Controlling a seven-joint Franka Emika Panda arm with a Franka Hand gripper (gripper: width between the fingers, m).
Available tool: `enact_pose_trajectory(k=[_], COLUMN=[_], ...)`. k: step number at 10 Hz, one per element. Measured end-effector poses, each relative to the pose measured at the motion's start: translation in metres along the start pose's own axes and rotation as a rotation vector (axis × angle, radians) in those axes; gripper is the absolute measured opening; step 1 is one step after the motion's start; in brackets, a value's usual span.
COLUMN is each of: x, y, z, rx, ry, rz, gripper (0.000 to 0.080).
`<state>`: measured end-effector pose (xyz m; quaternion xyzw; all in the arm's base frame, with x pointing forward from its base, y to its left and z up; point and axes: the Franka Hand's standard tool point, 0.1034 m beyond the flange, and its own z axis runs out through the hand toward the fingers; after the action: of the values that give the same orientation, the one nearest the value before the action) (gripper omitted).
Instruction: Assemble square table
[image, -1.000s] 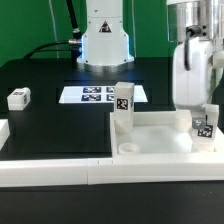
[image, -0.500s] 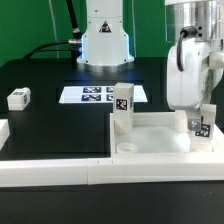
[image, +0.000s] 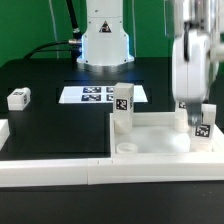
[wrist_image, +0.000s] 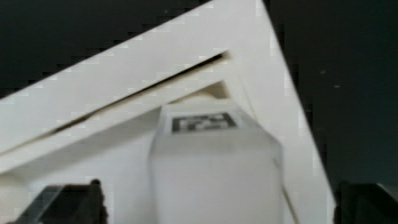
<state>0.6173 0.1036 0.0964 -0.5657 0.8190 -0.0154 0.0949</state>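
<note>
The square table's white tray-like top (image: 160, 148) lies at the exterior view's right, underside up. Three white tagged legs stand upright in its corners, among them one at the back corner (image: 122, 106) and one (image: 204, 124) at the exterior view's right edge. My gripper (image: 196, 104) hangs blurred just over that right-hand leg. In the wrist view this leg (wrist_image: 214, 165) with its tag runs between my two dark fingertips (wrist_image: 68, 202). The gripper (wrist_image: 217, 206) is open, with a gap on either side of the leg. The top's rim (wrist_image: 107, 92) shows behind it.
A loose tagged leg (image: 18, 97) lies on the black table at the exterior view's left. The marker board (image: 95, 95) lies in front of the robot base (image: 104, 40). A long white rail (image: 60, 172) runs along the front edge, and a white piece (image: 3, 130) sits at the left edge.
The jaws have spread apart and let go of the right-hand leg, which stays standing in its corner. The arm has shifted slightly upward and looks blurred.
</note>
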Motion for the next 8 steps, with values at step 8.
enact_pose_trajectory(k=[8], x=[0.0077], y=[0.0035], z=[0.0], rx=[-0.006], ry=[0.006], rz=[-0.028], gripper=[0.0649])
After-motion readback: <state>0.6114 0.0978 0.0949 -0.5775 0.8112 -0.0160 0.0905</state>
